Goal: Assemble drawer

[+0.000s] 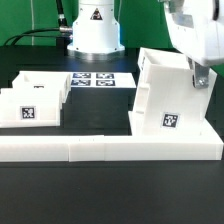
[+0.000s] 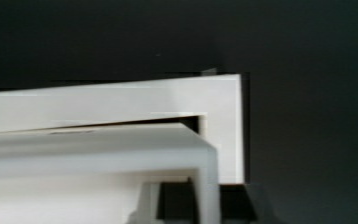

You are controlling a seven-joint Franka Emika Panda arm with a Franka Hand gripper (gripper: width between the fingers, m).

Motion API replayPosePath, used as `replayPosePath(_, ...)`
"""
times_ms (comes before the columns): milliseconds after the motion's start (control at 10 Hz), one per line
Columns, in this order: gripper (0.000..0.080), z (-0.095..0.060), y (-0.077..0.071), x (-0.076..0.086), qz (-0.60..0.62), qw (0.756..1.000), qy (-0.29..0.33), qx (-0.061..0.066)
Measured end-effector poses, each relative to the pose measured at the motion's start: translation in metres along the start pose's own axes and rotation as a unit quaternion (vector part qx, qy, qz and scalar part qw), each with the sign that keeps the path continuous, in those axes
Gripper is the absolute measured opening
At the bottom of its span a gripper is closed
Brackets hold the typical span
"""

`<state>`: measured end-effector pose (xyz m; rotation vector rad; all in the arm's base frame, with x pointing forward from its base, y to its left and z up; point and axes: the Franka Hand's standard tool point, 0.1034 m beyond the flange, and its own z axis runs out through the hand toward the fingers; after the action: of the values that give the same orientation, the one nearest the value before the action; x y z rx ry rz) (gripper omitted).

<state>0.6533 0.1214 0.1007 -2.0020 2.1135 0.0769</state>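
The drawer housing (image 1: pixel 163 98), a tall white box with a black-and-white tag on its front, stands at the exterior view's right, against the low white wall. My gripper (image 1: pixel 199 80) comes down from above onto the housing's upper right wall. In the wrist view the housing (image 2: pixel 140 105) fills the lower left. One thin white wall of it runs between my dark fingers (image 2: pixel 178 205), and my gripper (image 2: pixel 208 206) is shut on it. Two smaller tagged white trays (image 1: pixel 34 100) lie at the exterior view's left, apart from the gripper.
A long low white L-shaped wall (image 1: pixel 100 149) runs along the front and turns back on the right, behind the housing. The marker board (image 1: pixel 95 80) lies at the back centre, in front of the robot's base (image 1: pixel 92 30). The table is black.
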Motion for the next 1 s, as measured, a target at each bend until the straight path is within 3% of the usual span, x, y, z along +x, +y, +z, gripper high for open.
replayPosePath(300,0.0041,0.0016,-0.0033,-0.0050,-0.010,1.000,-0.005,-0.019)
replayPosePath(500,0.0041,0.0018,-0.0030,-0.0059,-0.013,1.000,-0.005,-0.019)
replayPosePath(600,0.0227,0.0022,-0.0028,-0.0058,-0.014,1.000,-0.005,-0.019)
replayPosePath(700,0.0227,0.0024,-0.0027,-0.0058,-0.017,1.000,-0.005,-0.019)
replayPosePath(800,0.0361,0.0021,-0.0030,-0.0059,-0.019,1.000,-0.005,-0.019)
replayPosePath(900,0.0543,0.0018,-0.0036,-0.0060,-0.020,1.000,-0.005,-0.017)
replayPosePath(1000,0.0543,0.0015,-0.0042,-0.0060,-0.022,1.000,-0.005,-0.016)
